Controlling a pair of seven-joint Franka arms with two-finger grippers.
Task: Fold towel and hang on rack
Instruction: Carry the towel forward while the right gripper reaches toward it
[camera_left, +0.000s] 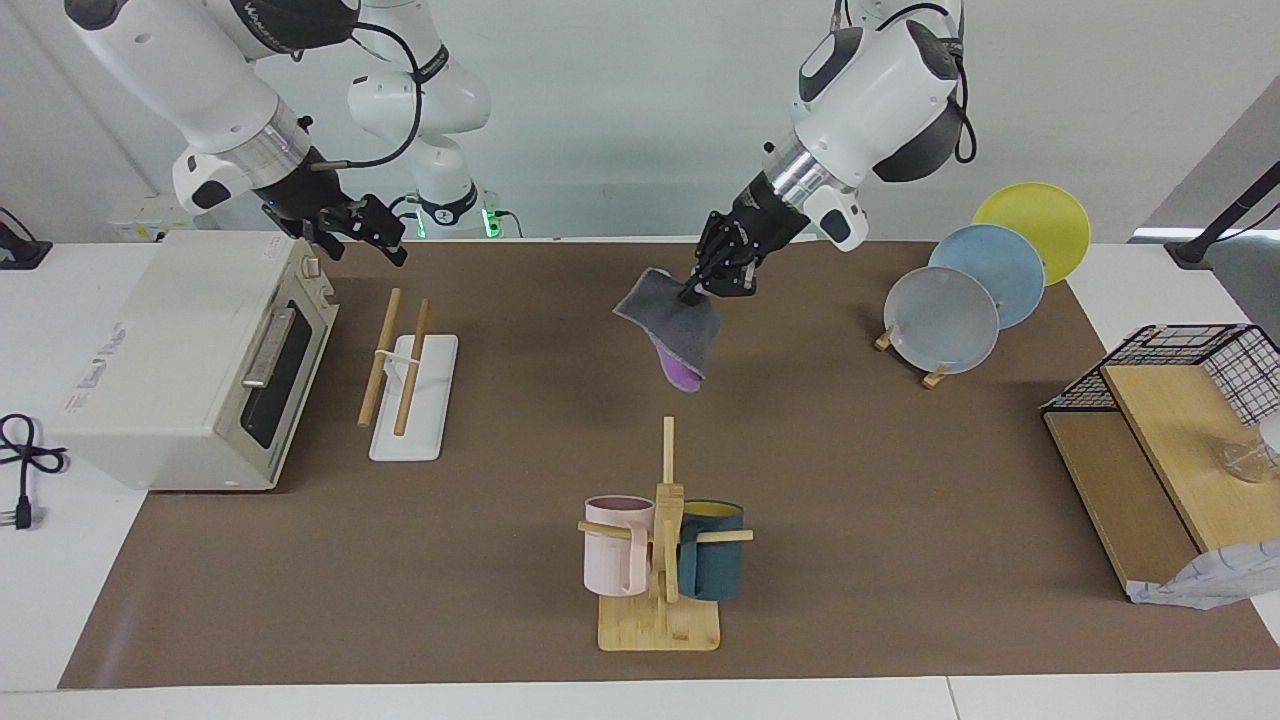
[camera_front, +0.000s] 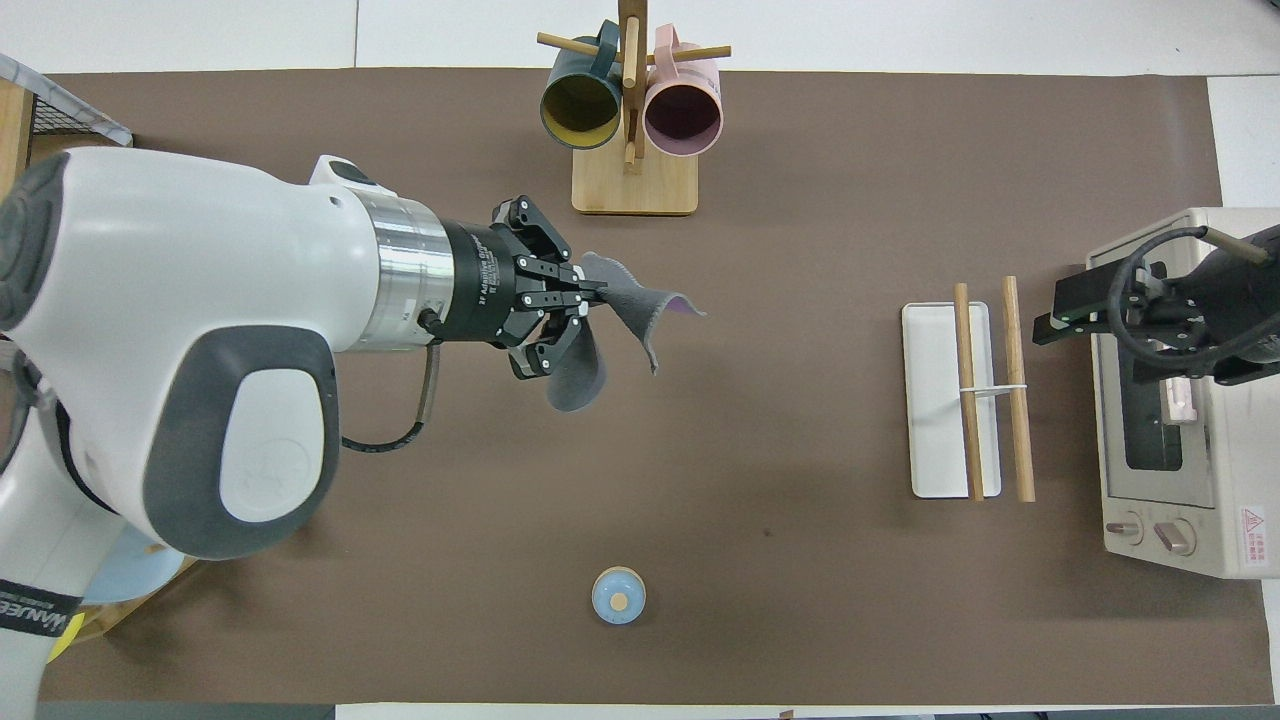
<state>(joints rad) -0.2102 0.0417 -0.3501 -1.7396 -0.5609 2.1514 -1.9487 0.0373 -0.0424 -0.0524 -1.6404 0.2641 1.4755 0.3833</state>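
- I carry the small purple-and-grey soft towel (camera_left: 672, 328), clamped in my left gripper (camera_left: 692, 294), above the middle of the brown mat (camera_left: 900, 480).
- My right gripper (camera_left: 352, 228), jaws apart, hovers near the white toaster oven (camera_left: 180, 360).
- Next, I think, I must pass it to my right gripper.

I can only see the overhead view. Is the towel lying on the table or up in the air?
Observer: It is up in the air. The towel hangs from the shut left tool, well above the table.
Operator: The big arm hides stuff. What's under it?
Observer: A stand holding three plates: grey, blue and yellow.
Operator: Is the other tool touching the oven?
Observer: It doesn't look so. The right tool hovers open just above the toaster oven, at its corner beside the rack.
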